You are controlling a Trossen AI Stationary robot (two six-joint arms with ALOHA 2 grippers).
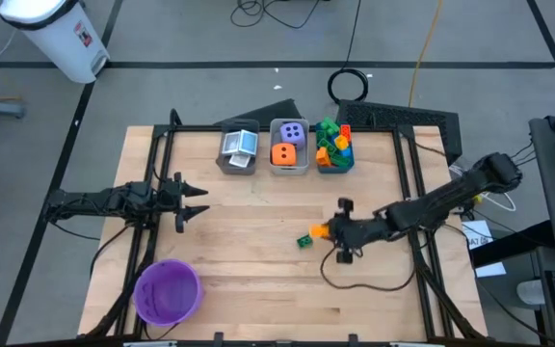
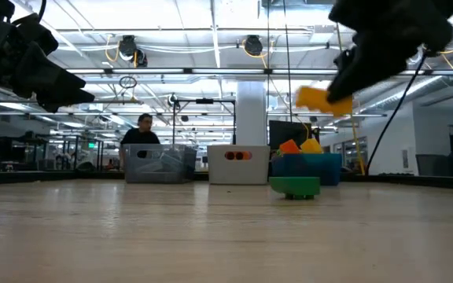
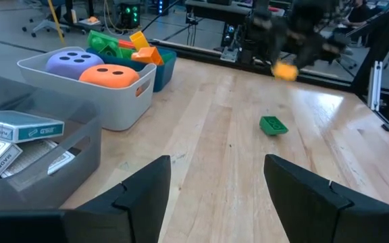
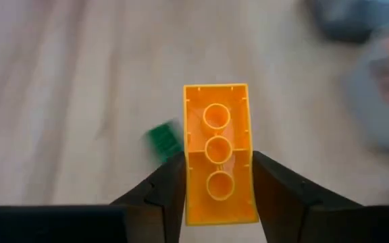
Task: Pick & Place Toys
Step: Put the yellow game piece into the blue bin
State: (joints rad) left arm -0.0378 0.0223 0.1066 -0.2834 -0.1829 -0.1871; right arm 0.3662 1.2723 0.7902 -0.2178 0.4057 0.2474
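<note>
My right gripper (image 1: pixel 324 231) hangs above the table's middle right, shut on an orange building brick (image 4: pixel 218 152). A green brick (image 1: pixel 303 241) lies flat on the wood just beside it. Three bins stand in a row at the far edge: a grey one (image 1: pixel 238 149) with cards (image 3: pixel 20 128), a white one (image 1: pixel 289 146) with a purple die (image 1: pixel 294 132) and an orange die (image 1: pixel 283 153), and a blue one (image 1: pixel 334 149) piled with bricks. My left gripper (image 1: pixel 196 201) waits open at the table's left. My right gripper pinches the orange brick by its two long sides (image 4: pixel 189 189) between its two fingers, at the end nearest the wrist. The brick's hollow underside faces the wrist camera and it sticks out forward past the fingertips. It is lifted clear of the table (image 2: pixel 313 97).
A round purple bowl (image 1: pixel 168 291) stands near the front left corner. A black frame rims the table, with rails at the left (image 1: pixel 157 164) and right (image 1: pixel 414 164). A person (image 2: pixel 141 135) sits in the room behind the bins.
</note>
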